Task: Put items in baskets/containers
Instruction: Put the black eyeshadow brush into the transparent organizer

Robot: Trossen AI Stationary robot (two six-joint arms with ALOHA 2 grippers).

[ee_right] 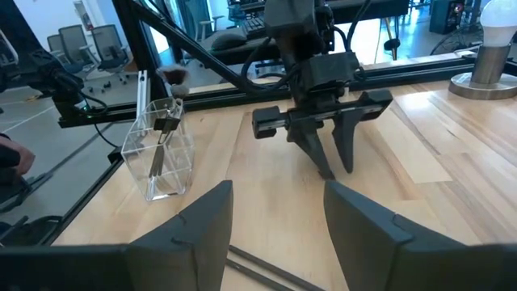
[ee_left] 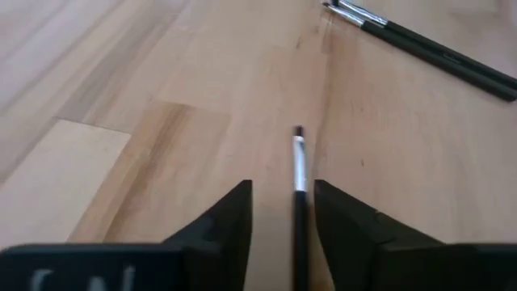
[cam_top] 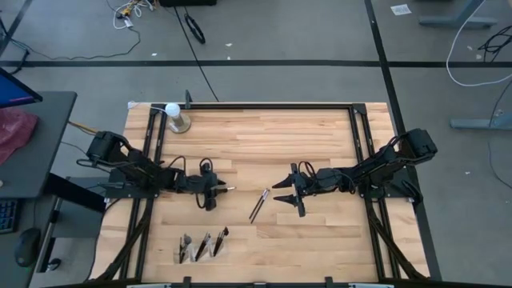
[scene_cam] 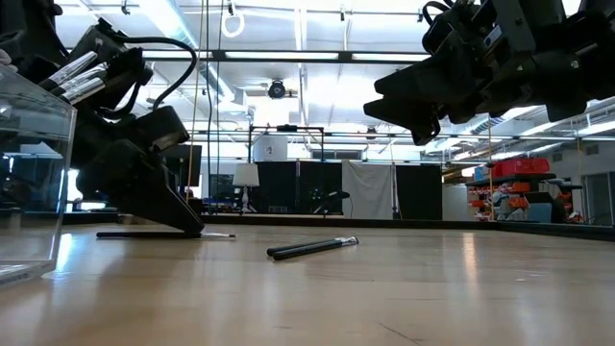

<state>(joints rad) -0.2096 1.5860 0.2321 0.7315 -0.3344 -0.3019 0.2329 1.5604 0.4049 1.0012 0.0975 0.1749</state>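
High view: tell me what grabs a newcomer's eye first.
Two dark arms face each other over the pale wooden table, with a pair of thin dark makeup brushes lying between them. The left end effector straddles another slim silver-ferruled brush; the clear plastic organizer sits at the near edge.

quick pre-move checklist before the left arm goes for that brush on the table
1. Left gripper open: ok, its fingers stand apart.
2. Brush lined up: ok, it lies on the table in the gap between the fingers, touching neither as far as the left wrist view shows.
3. Brush gripped: not ok, nothing is clamped yet.
4. Right gripper out of the way: ok, it is open and raised above the table, apart from the left arm.
5. Pair of brushes clear of the pick: ok, they lie farther off, between the two grippers.
6. Organizer free space: cannot tell; a few brushes already stand in it.
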